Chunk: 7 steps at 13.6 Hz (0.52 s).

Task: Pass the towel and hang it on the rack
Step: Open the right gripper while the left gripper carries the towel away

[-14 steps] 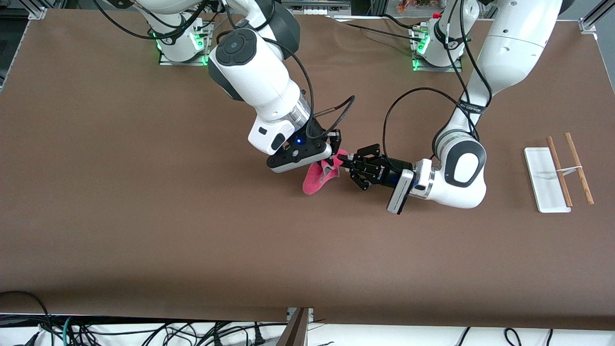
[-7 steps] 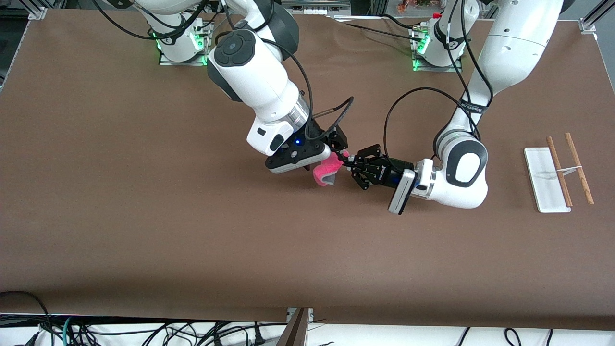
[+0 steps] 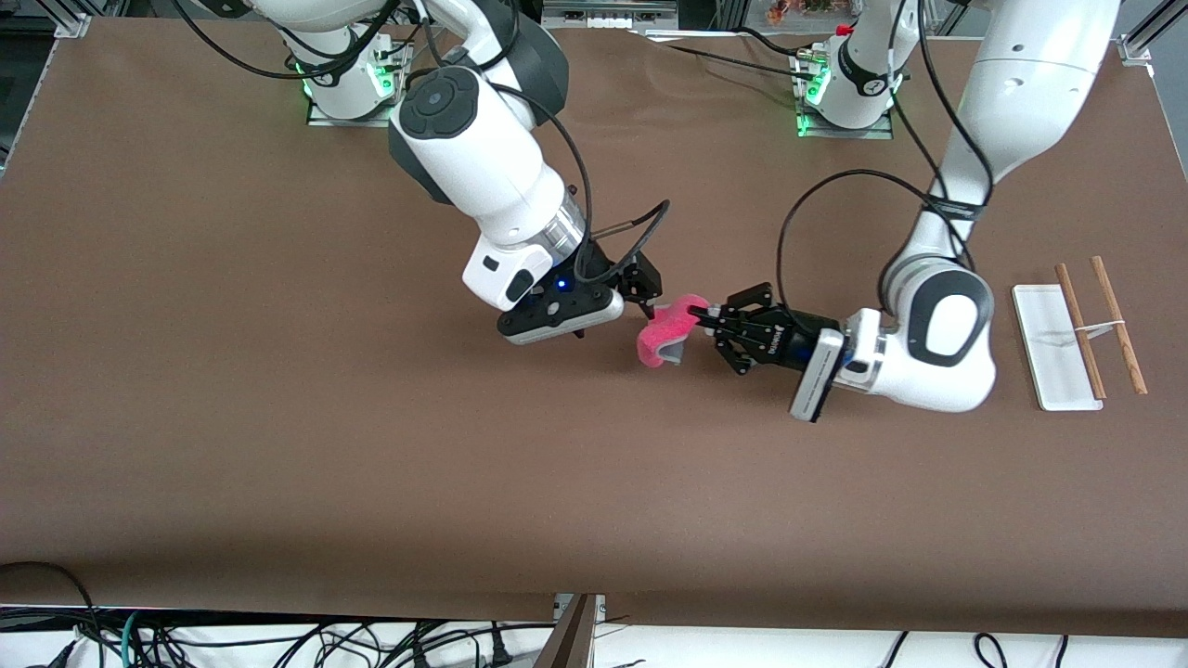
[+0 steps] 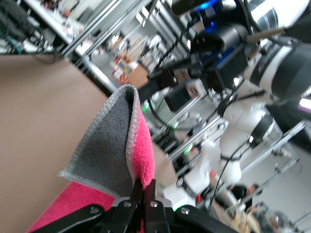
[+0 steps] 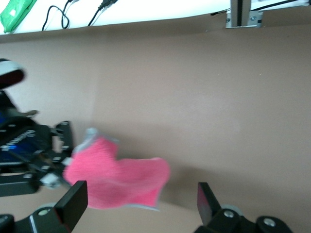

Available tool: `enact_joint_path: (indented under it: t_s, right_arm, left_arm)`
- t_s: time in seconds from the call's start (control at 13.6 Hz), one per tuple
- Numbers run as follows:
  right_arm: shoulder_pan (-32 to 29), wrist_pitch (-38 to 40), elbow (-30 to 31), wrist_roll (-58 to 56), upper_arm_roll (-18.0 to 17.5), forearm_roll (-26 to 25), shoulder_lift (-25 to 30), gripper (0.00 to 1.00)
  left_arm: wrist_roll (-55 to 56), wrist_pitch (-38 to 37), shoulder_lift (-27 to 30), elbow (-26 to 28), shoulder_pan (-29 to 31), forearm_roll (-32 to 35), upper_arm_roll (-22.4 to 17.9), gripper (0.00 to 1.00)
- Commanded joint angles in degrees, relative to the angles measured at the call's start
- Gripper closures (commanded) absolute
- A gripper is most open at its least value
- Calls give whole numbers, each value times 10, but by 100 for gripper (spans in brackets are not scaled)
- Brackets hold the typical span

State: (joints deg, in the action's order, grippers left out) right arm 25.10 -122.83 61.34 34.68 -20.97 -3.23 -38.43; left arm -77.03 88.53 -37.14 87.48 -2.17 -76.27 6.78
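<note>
The pink-red towel (image 3: 666, 336) with grey edging hangs from my left gripper (image 3: 703, 319), which is shut on its upper edge above the table's middle. In the left wrist view the towel (image 4: 142, 145) is pinched between the two closed fingers of the left gripper (image 4: 144, 188). My right gripper (image 3: 642, 295) is open and empty just beside the towel, apart from it. In the right wrist view the right gripper (image 5: 141, 196) stands wide open with the towel (image 5: 116, 177) a little way ahead of it. The rack (image 3: 1054, 348) stands at the left arm's end of the table.
The rack's two brown rods (image 3: 1078, 327) slope along one side of its white base, joined by a thin white crosspiece. Brown table (image 3: 371, 464) spreads all around. Cables hang below the table's edge nearest the front camera.
My right gripper has let go of the towel and drawn back a little. My left gripper has moved toward the rack's end of the table with the towel, which has bunched up.
</note>
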Motion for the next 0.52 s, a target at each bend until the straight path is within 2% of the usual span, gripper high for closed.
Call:
enact_joint_path:
  t_s: [0.0, 0.29, 0.44]
  right_arm:
    - [-18, 30, -4, -23, -3, -1, 3, 0]
    - [-55, 107, -4, -97, -2, -3, 15, 0]
    - [-85, 148, -4, -133, -2, -3, 19, 0]
  left_arm:
    - [42, -58, 8, -56, 45, 128, 1, 100]
    - [43, -149, 8, -128, 139, 293, 1, 100]
    - [40, -158, 7, -139, 187, 349, 1, 100]
